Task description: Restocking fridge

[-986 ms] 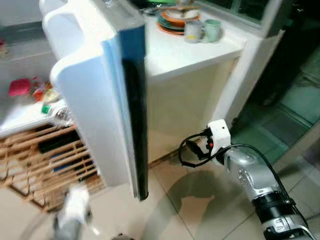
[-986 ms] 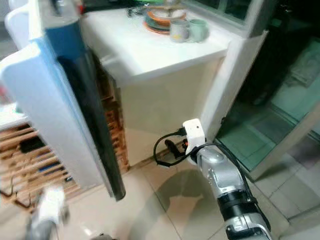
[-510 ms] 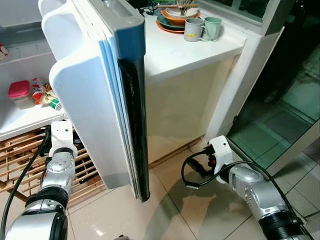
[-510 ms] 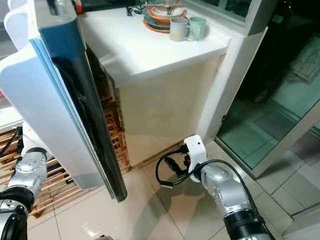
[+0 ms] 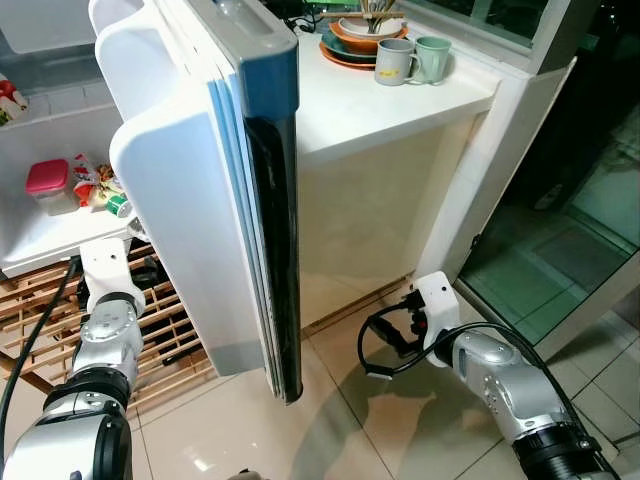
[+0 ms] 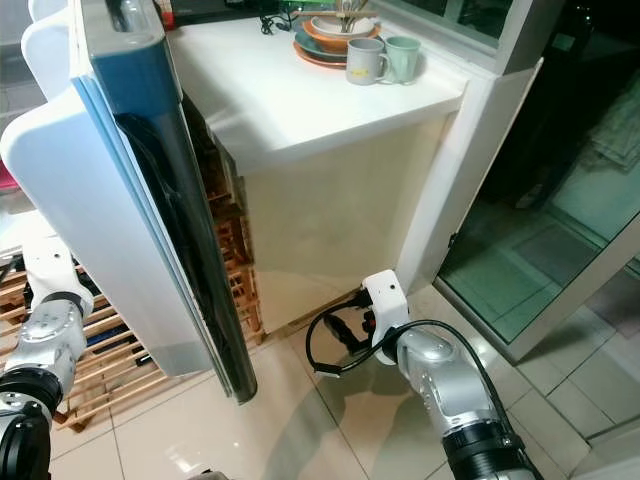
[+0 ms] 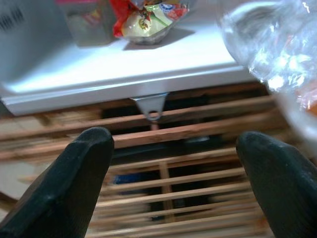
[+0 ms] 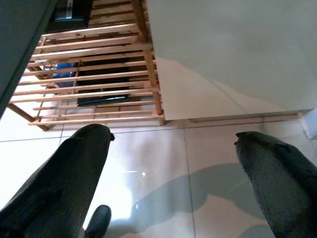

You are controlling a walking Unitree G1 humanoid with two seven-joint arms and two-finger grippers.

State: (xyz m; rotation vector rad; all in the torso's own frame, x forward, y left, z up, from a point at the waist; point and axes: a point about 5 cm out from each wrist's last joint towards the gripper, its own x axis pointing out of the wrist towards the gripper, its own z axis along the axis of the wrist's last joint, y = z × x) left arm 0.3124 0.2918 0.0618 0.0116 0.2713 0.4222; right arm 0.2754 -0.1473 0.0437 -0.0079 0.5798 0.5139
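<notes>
The fridge door stands swung open, and the white fridge shelf carries a red-lidded tub and snack packets. The left gripper hangs below the shelf edge with fingers spread and empty; a clear, blurred object, perhaps a bottle, sits beside it. The right gripper is spread too, over the floor. The robot should lift the left gripper clear of the wooden rack before reaching in

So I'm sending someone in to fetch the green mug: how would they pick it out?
Start at the white counter right of the open fridge door. At its far end, before a stack of plates, stand two mugs side by side. The green mug is the pale green one nearer the window; its neighbour, the grey mug, is grey.
</notes>
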